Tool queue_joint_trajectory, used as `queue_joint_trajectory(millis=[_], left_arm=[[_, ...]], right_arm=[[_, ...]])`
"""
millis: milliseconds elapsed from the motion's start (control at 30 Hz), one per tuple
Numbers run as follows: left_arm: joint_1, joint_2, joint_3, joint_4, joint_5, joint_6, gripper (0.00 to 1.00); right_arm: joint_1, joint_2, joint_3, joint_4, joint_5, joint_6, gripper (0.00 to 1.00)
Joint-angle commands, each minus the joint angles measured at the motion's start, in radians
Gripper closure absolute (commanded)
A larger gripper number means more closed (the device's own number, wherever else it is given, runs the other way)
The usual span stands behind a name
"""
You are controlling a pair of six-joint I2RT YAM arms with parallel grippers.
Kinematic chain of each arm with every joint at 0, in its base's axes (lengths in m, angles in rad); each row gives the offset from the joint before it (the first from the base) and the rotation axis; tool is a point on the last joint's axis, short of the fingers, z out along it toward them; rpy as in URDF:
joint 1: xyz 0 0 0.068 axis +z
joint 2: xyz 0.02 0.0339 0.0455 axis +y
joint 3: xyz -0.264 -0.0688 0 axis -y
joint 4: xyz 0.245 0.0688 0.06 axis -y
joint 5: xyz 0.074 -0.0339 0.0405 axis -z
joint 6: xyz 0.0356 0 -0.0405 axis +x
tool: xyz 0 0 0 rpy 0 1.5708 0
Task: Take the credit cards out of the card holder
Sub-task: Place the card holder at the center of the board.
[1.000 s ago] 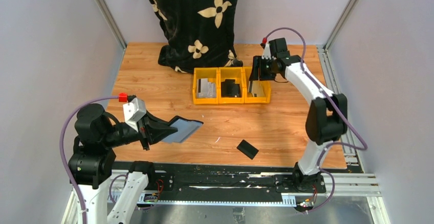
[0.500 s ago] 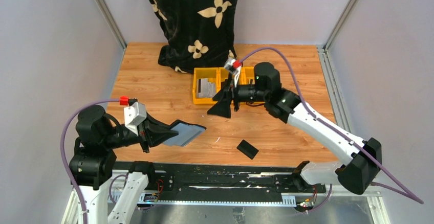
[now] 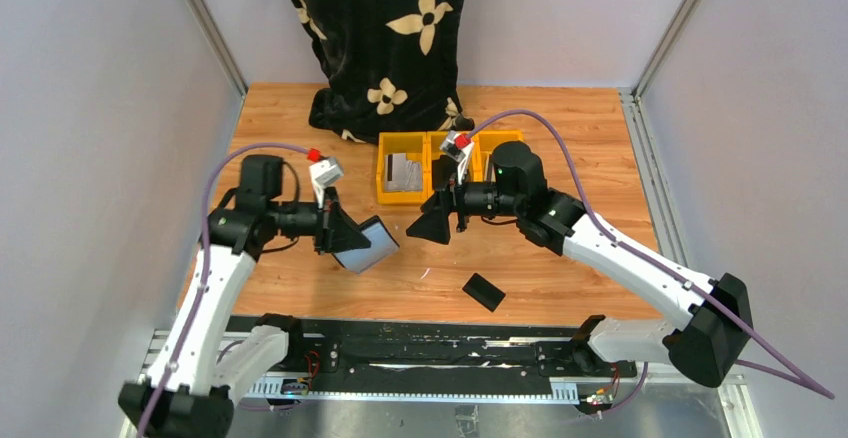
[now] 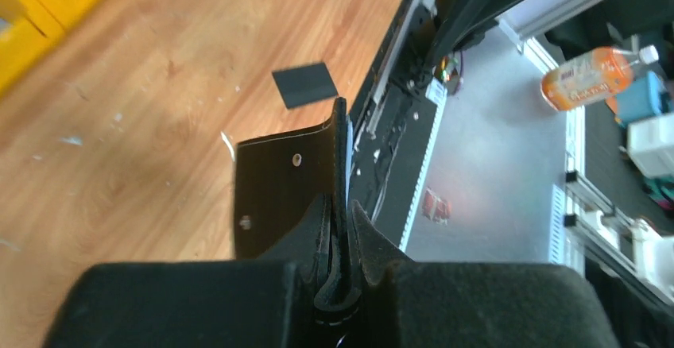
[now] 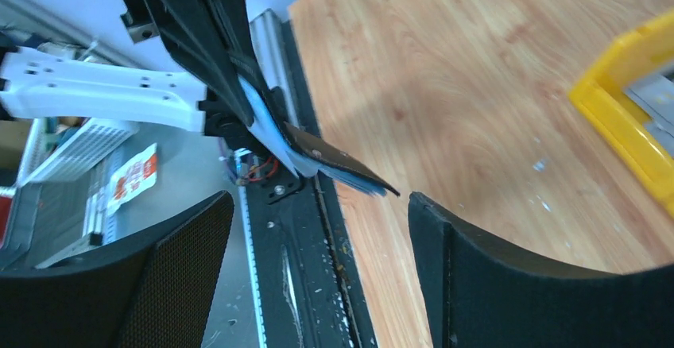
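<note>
The left gripper is clamped on the card holder, held above the table left of centre; the right gripper, jaws wide and empty, faces it from just right; cards lie in the leftmost far bin; a black slab lies near centre.

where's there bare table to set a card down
Bare wood on the table: the far right corner past the yellow bins, and the far left corner beside the black cloth. Crowded mid-table: left gripper shut on the card holder, open right gripper facing it, black slab just nearer.
</note>
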Motion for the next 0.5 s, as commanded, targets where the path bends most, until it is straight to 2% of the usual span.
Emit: queue_joint_trajectory(millis=[0, 133, 267, 400, 467], left_arm=[[-0.169, 0.186, 0.052, 0.007, -0.141, 0.025, 1.00], [-0.365, 0.361, 0.106, 0.011, -0.354, 0.084, 1.00], [-0.409, 0.525, 0.133, 0.011, -0.427, 0.159, 1.00], [-0.422, 0.624, 0.114, 0.030, -0.572, 0.323, 1.00], [-0.422, 0.646, 0.075, 0.094, -0.663, 0.391, 0.99]], right_arm=[[-0.053, -0.065, -0.047, -0.064, 0.160, 0.037, 0.16], [-0.136, -0.122, -0.111, -0.086, 0.245, 0.076, 0.15], [-0.246, -0.186, -0.186, -0.088, 0.271, 0.124, 0.15], [-0.345, -0.233, -0.232, -0.103, 0.273, 0.137, 0.15], [-0.364, -0.254, -0.241, -0.118, 0.306, 0.116, 0.15]])
